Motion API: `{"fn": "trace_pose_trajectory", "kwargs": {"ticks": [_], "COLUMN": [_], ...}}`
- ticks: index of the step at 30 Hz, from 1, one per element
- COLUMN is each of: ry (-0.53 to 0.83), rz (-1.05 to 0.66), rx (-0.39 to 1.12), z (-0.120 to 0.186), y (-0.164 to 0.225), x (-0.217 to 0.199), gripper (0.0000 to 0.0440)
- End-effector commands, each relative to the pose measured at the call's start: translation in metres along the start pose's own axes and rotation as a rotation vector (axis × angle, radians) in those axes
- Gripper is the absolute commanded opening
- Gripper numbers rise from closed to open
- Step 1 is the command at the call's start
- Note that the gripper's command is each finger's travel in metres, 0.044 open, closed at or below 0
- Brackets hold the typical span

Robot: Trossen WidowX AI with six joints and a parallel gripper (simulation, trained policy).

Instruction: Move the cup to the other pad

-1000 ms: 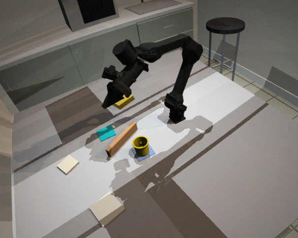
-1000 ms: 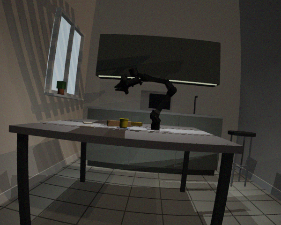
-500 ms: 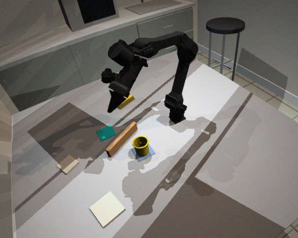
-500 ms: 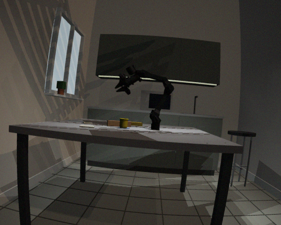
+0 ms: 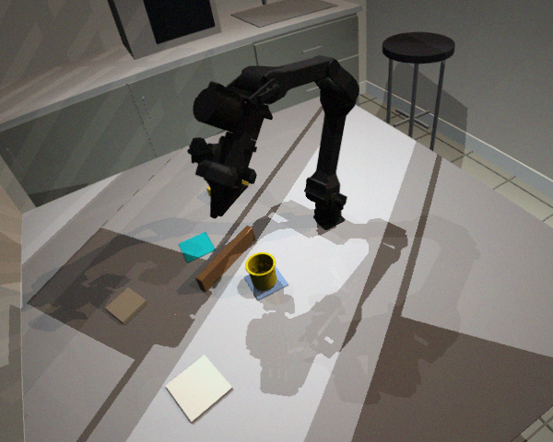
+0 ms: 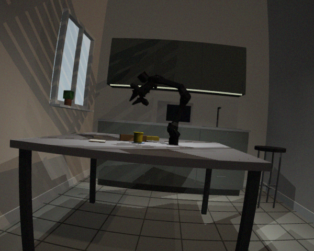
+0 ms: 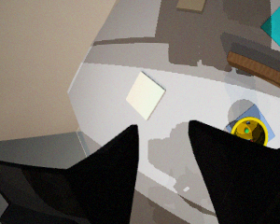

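Note:
The yellow cup (image 5: 263,274) (image 6: 138,137) (image 7: 253,134) stands upright on the blue pad (image 5: 280,282) (image 7: 256,111). Inside it, the wrist view shows a green marble (image 7: 246,131) and other small, unclear shapes. A teal pad (image 5: 196,247) (image 7: 279,29) lies beyond the brown bar from the cup. My gripper (image 6: 131,102) (image 7: 163,129) is partly open, with nothing between its fingers. It is high above the table, away from the cup. In the wrist view the cup is at the right, just beyond the right finger.
The brown bar (image 5: 225,259) (image 6: 126,137) (image 7: 259,73) stands between the cup and teal pad. A cream square (image 5: 198,388) (image 6: 97,140) (image 7: 146,95) and smaller tan square (image 5: 126,305) (image 7: 191,5) lie on the table. A yellow block (image 6: 153,138) is behind the bar, mostly hidden by the arm in the top view.

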State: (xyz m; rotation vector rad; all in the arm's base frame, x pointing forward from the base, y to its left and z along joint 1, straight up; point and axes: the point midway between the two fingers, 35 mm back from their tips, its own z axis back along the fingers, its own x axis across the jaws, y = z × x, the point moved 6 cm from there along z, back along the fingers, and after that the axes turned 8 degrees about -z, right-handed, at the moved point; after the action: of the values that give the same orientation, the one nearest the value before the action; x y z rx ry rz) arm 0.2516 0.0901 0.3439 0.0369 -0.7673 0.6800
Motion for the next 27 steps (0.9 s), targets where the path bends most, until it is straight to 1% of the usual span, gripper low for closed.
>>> {"fn": "trace_pose_trajectory", "kwargs": {"ticks": [1, 5, 11, 18, 27], "ry": [0.04, 0.097, 0.188, 0.299, 0.441], "rz": [-0.034, -0.071, -0.117, -0.157, -0.196], "rx": [0.025, 0.048, 0.072, 0.092, 0.111], "z": [-0.004, -0.008, -0.016, -0.025, -0.037], "y": [0.003, 0.006, 0.009, 0.012, 0.015], "x": [0.0, -0.002, -0.007, -0.016, -0.029], "gripper": [0.0154, 0.015, 0.0164, 0.0158, 0.0164]}}
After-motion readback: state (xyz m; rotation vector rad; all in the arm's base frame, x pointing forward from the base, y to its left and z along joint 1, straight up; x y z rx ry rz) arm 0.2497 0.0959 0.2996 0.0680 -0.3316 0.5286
